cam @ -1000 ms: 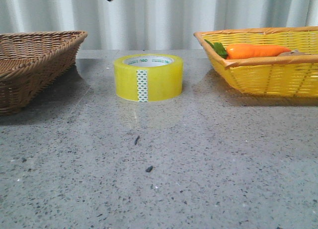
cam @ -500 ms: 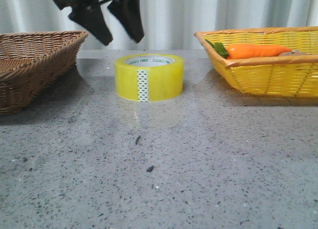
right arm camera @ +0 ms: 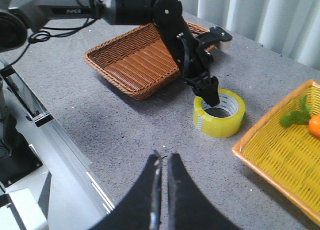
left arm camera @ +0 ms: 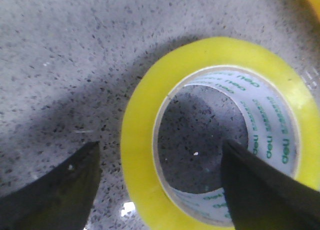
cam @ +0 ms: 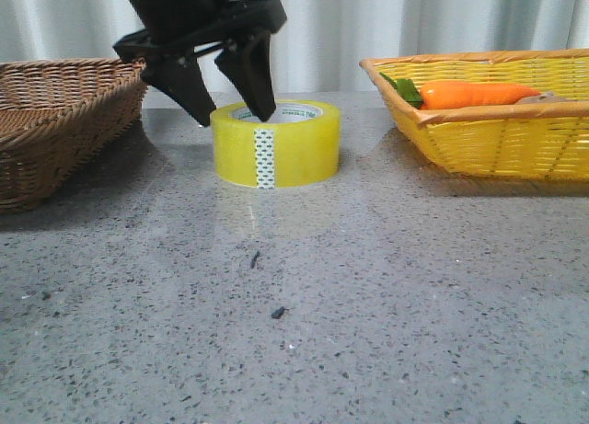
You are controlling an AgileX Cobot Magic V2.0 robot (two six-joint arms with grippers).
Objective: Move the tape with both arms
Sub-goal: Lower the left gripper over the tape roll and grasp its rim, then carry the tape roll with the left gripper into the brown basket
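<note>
The tape [cam: 276,146], a wide yellow roll with a white core and a patterned strip on its side, lies flat on the grey table between two baskets. My left gripper [cam: 236,120] is open and right at the roll's top left rim. In the left wrist view the tape [left arm camera: 140,140] fills the frame. There my left gripper [left arm camera: 159,144] straddles the roll's wall, one finger outside it and one over the core hole. My right gripper [right arm camera: 164,156] is shut and empty, high above the table's near side, away from the tape [right arm camera: 220,113].
A brown wicker basket [cam: 55,120] stands to the left of the tape. A yellow basket [cam: 497,139] to the right holds an orange carrot [cam: 469,94]. The table's edge [right arm camera: 75,155] and a metal frame show in the right wrist view.
My left gripper has come down from the top of the front view to the tape's rim, jaws still open. The tape has not moved.
</note>
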